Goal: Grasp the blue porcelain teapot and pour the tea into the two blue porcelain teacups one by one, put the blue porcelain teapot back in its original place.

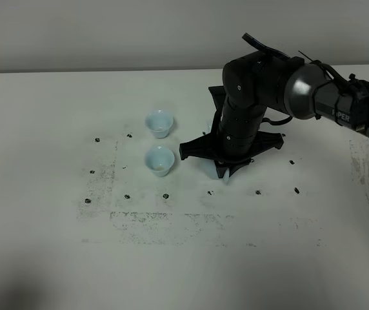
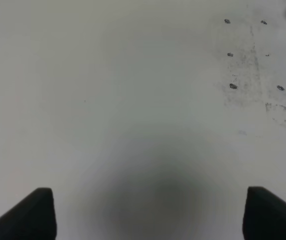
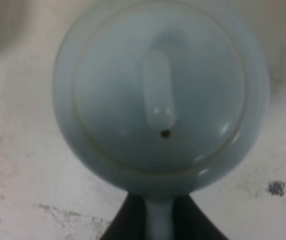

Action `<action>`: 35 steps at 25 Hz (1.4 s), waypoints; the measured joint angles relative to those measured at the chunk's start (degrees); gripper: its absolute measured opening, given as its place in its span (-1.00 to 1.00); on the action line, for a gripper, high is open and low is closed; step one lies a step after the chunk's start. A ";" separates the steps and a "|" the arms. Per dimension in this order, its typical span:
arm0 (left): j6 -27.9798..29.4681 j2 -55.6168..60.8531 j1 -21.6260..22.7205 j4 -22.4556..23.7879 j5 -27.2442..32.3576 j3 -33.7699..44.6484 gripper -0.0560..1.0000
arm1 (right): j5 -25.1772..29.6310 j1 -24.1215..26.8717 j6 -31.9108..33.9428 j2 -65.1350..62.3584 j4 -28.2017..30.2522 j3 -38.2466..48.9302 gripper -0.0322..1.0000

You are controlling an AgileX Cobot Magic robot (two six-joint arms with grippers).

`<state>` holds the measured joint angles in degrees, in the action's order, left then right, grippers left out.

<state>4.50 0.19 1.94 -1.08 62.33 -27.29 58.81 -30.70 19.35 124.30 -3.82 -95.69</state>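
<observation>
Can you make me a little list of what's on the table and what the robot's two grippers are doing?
teapot: blue porcelain teapot, lid on, mostly hidden under the right arm in the high view
cups: two blue porcelain teacups, far one and near one, upright, not touching, left of the teapot in the high view
right gripper: shut on the teapot's handle
left gripper: open, holding nothing, over bare table
tea in cups: cannot tell
</observation>
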 joint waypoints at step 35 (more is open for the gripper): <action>0.00 0.00 0.00 0.00 0.00 0.00 0.48 | -1.76 0.00 -43.89 -2.15 4.58 -11.12 -0.84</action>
<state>4.50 0.19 1.94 -1.08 62.33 -27.29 57.05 -30.70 -24.54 122.16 0.76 -106.81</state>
